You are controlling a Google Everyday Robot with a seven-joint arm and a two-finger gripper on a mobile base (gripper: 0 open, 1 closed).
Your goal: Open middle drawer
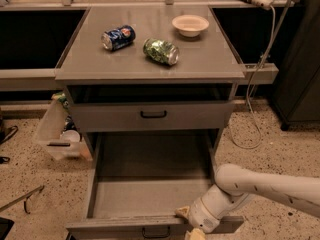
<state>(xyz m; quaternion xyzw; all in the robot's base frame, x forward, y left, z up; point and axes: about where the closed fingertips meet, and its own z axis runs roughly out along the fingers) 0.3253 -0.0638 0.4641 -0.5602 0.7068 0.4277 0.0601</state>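
The middle drawer [150,196] is pulled far out of the grey cabinet, and its plain grey inside shows. Its front panel [120,228] lies at the bottom edge of the view, with the small black loop handle [155,232] at centre. My gripper [190,224] is at the drawer's front edge, just right of the handle. It comes in from the lower right on a white arm [265,186]. Its yellowish fingertips [182,212] stand apart, one on each side of the front panel, holding nothing. The top drawer [152,115] above is nearly shut. The bottom drawer is hidden.
On the cabinet top [210,59] lie a blue can [118,37] and a green can [161,51], with a white bowl [190,25] behind. A clear plastic bin [57,131] stands on the floor at left. A white cable [257,84] hangs at right.
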